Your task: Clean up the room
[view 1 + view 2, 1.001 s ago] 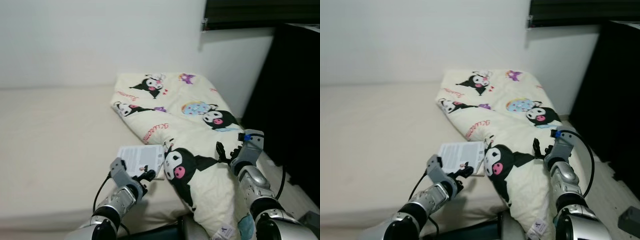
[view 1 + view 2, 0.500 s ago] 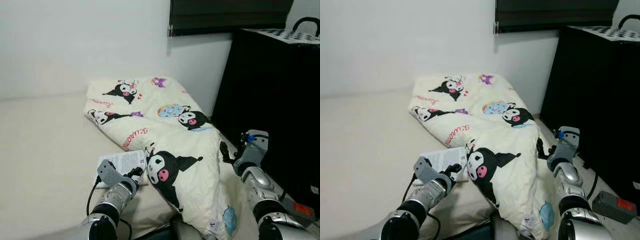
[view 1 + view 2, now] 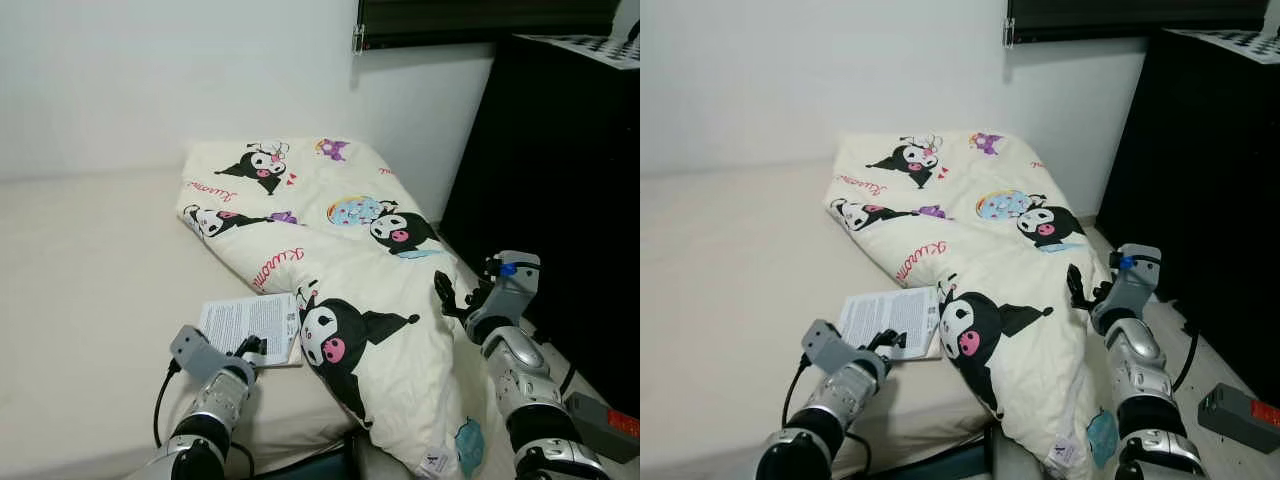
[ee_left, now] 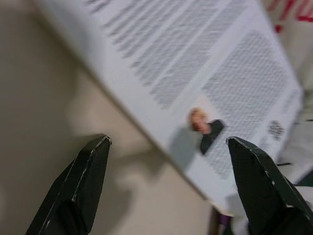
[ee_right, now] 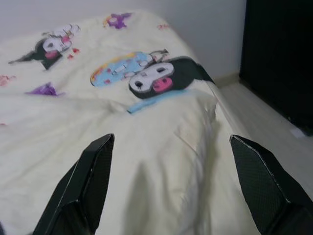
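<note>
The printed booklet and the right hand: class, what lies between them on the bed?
In the left eye view, the cartoon-print blanket lies between the booklet and the right hand, its edge overlapping the booklet's side.

Your head views look down across the bed (image 3: 90, 260); wrist views sit close over booklet (image 4: 205, 73) and duvet (image 5: 146, 147).

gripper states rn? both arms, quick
Left gripper: open, empty, just short of the paper.
Right gripper: open, empty, over the blanket.
</note>
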`<state>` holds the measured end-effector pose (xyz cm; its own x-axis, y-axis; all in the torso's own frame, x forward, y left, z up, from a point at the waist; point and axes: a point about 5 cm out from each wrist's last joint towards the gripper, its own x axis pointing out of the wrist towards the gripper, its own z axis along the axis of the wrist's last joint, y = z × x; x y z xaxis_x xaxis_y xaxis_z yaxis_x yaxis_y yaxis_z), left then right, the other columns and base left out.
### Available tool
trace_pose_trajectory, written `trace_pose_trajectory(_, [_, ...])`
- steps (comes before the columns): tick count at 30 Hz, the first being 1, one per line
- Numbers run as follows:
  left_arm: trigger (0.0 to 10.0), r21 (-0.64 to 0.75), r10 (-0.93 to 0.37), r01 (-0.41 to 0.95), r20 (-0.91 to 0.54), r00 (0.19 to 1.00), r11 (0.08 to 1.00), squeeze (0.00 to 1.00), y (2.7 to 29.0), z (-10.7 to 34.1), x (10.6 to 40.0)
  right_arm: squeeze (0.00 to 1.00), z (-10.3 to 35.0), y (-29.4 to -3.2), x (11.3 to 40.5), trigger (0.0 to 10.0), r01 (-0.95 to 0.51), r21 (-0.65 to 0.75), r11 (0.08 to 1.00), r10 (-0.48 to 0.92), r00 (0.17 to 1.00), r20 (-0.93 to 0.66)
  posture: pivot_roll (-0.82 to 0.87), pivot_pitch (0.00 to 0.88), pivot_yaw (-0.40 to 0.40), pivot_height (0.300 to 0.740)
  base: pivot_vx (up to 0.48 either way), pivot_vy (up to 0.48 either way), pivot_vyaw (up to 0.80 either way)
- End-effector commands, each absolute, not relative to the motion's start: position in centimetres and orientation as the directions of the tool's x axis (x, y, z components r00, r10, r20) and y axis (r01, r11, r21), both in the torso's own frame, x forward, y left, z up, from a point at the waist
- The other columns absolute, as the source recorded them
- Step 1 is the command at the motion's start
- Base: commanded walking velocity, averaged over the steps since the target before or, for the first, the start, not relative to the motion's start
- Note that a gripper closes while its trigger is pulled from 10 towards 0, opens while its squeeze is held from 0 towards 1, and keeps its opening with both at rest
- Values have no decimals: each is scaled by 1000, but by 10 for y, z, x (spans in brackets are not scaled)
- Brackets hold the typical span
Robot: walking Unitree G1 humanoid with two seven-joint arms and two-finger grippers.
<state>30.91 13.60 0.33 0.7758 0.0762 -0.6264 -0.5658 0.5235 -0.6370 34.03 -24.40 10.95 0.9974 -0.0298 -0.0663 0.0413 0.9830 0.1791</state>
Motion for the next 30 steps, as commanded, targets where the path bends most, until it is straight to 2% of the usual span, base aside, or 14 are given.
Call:
trace_pose_trajectory(1, [10000,-633,100,-591,-635,766,501,0,143,1,307,0,111,-237,341,10000,25,191,981,-12,998,-68,-92,49,23,501,0,0,0])
trace_pose_trajectory(3, [10000,-619,115,-602,-643,758,504,0,141,1,306,0,122,-233,340,10000,8,191,982,-1,999,-39,-97,102,14,486,0,0,0])
trace_pose_trajectory(9, [10000,-640,120,-611,-639,760,467,0,140,3,308,0,134,-230,334,10000,-15,181,983,18,1000,-15,-104,150,9,466,0,0,0])
trace_pose_trajectory(11, [10000,-729,50,-546,-580,813,413,0,129,12,316,0,145,-228,330,10000,-33,178,983,31,999,16,-119,184,10,462,0,0,0])
trace_pose_trajectory(16, [10000,-814,-22,-455,-495,869,362,0,117,24,326,0,154,-227,327,10000,-41,177,983,34,999,42,-130,209,10,462,0,0,0])
trace_pose_trajectory(17, [10000,-877,-69,-366,-405,912,311,0,106,40,336,0,162,-225,323,10000,-42,178,983,33,998,55,-141,234,8,462,0,0,0])
trace_pose_trajectory(20, [10000,-903,-85,-325,-361,929,281,0,102,48,342,0,165,-222,320,10000,-46,184,982,36,998,56,-150,253,4,462,0,0,0])
trace_pose_trajectory(30, [10000,-903,-71,-300,-337,939,308,0,98,62,352,0,168,-208,305,10000,-66,206,976,61,998,31,-174,306,-2,462,0,0,0])
